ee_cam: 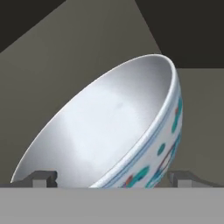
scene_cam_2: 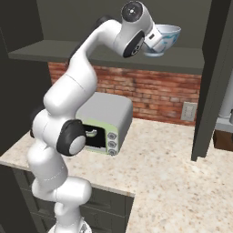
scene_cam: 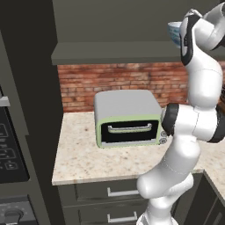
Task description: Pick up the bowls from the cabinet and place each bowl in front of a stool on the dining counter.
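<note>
White bowl (scene_cam_2: 166, 38) with blue-patterned outside up in cabinet (scene_cam_2: 214, 68), above grey shelf board (scene_cam_2: 68, 50), over toaster oven (scene_cam_2: 107, 123). Gripper (ee_cam: 111, 177) at bowl; in hand view rim sits between two fingertips (ee_cam: 43, 178), one at each side, bowl tilted, pale inside facing camera. Fingers spread to either side of rim; cannot tell whether they pinch it. In left base view bowl edge (scene_cam: 174, 31) peeks from behind arm, above shelf. Toaster oven stands on speckled counter (scene_cam_2: 173, 182) against brick wall (scene_cam_2: 154, 91), below shelf
</note>
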You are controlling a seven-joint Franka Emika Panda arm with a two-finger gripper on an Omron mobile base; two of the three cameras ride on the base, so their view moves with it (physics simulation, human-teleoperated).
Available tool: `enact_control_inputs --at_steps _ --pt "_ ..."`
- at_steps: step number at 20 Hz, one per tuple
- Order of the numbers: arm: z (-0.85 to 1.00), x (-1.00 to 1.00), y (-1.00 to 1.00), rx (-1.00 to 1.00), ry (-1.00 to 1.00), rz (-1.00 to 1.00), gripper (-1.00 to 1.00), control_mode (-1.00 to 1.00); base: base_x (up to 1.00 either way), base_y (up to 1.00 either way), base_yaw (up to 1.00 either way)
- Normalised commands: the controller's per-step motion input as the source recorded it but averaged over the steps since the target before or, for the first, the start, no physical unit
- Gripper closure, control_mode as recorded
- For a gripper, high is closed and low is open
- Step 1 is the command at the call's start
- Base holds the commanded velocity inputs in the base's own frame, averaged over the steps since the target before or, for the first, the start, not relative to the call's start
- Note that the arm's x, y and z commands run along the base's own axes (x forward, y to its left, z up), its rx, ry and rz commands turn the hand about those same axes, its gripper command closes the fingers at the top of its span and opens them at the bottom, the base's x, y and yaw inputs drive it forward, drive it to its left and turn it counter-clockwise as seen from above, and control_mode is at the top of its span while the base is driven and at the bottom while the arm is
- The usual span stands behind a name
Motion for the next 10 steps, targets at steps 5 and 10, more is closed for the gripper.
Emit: enact_control_inputs --at_steps 5,10 --pt "0.0 0.33 -0.21 0.0 0.07 0.0 -1.0 -1.0 0.0 0.0 0.0" --pt "0.0 0.25 -0.2 0.0 0.08 0.0 -1.0 -1.0 0.0 0.0 0.0"
